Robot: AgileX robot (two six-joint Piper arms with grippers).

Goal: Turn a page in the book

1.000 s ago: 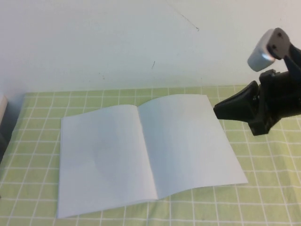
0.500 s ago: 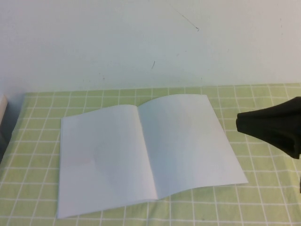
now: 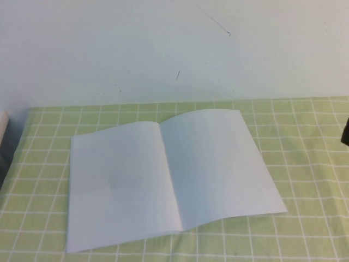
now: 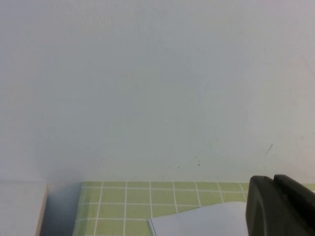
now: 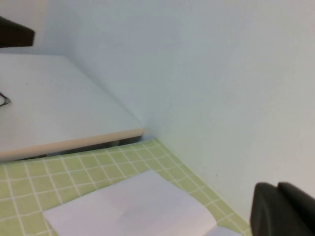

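The book (image 3: 169, 177) lies open and flat on the green checked cloth, showing two blank white pages; no printed side of a page shows. Its left page (image 3: 117, 185) and right page (image 3: 218, 166) meet at a centre fold. My right gripper (image 5: 276, 196) is shut and empty, raised off to the book's right; only a dark sliver of it (image 3: 346, 134) shows at the high view's right edge. My left gripper (image 4: 273, 184) is shut and empty, off to the book's left, out of the high view. The book's corner shows in the left wrist view (image 4: 206, 221) and the book also in the right wrist view (image 5: 133, 206).
The green checked cloth (image 3: 305, 164) covers the table up to a white wall (image 3: 163, 49). A white board with a wooden edge (image 5: 59, 118) stands off the cloth's left side, and it also shows in the left wrist view (image 4: 19, 206).
My right arm has drawn back to the right, from beside the book's right edge to almost out of the high view. The book has not moved.
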